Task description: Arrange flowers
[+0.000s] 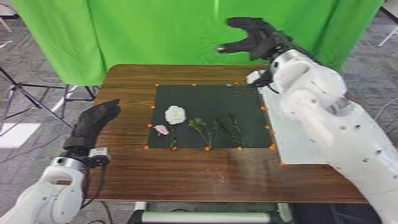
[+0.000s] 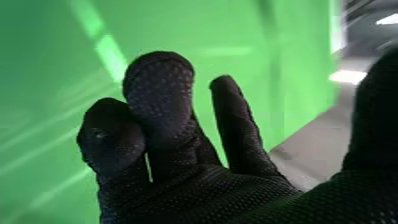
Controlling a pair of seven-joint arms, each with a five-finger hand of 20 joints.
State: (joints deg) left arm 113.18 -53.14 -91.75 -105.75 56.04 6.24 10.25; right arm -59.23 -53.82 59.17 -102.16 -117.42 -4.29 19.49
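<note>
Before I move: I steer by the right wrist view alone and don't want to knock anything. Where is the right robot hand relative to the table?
Observer: In the head view, the right robot hand shows against the green curtain, beyond the far edge of the table.
Operator: And what is there to arrange?
Observer: Among other stems, a pink flower lies on the dark mat, nearer the robot than the white flower.
Operator: Is the other side in the way?
Observer: The left robot hand is by the table's left edge, off to the left of the dark mat.
</note>
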